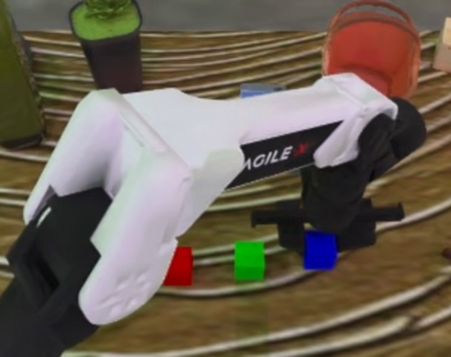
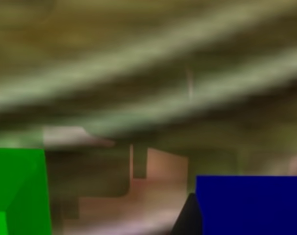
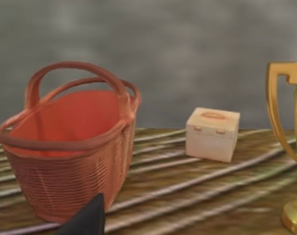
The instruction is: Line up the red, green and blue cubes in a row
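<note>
Three small cubes are in a row near the front of the table, and the left claw (image 1: 320,232) is down at the right end of that row, directly over the blue cube (image 1: 320,250). Its dark fingers stand on either side of the cube's top and hold it just above the table; the left wrist view shows one dark finger (image 2: 187,218) right against the blue cube's side and nothing more. The green cube (image 1: 249,260) rests just left of the blue one with a small gap between them, and the red cube (image 1: 178,266) lies farther left again, its left edge hidden behind the white arm. Only the red and green cubes rest on the striped wooden table (image 1: 359,312). The left arm reaches across the middle of the table from the front left corner. Behind it, a red woven basket (image 1: 370,46) stands at the back right, a dark cup with a green top (image 1: 108,44) at the back left, and a green bottle (image 1: 8,74) at the far left edge. Only a dark tip of the right claw (image 3: 87,220) shows in its own wrist view, facing the basket, a small cream box (image 3: 212,133) and a gold trophy (image 3: 290,147).
</note>
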### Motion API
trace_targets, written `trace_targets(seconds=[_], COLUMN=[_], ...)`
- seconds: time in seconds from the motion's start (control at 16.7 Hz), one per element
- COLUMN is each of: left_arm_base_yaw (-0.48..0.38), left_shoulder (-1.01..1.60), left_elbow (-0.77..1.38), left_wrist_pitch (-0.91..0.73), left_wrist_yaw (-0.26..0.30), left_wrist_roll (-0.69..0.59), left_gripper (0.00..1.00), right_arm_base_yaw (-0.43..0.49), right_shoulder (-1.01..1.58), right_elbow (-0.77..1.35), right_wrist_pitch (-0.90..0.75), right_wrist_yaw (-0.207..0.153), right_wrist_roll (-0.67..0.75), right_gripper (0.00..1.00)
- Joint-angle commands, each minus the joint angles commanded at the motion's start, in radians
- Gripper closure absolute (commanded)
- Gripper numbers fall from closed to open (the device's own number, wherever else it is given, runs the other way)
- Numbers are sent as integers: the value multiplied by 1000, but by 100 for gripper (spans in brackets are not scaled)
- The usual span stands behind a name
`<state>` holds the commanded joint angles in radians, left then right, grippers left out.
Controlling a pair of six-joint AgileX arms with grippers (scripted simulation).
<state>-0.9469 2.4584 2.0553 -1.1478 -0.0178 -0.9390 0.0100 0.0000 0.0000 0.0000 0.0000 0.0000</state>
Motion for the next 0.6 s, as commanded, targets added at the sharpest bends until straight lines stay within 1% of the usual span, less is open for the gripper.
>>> trace_targets(seconds=[0.6], left_arm_base_yaw=[0], left_shoulder=[0], left_elbow=[0], left_wrist_pitch=[0], left_wrist_yaw=[0], left_wrist_roll=[0], left_gripper=[2], right_arm_base_yaw=[0], right_shoulder=[0], right_elbow=[0], right_wrist_pitch=[0], right_wrist_yaw=[0], right_wrist_roll=[0], right_gripper=[0])
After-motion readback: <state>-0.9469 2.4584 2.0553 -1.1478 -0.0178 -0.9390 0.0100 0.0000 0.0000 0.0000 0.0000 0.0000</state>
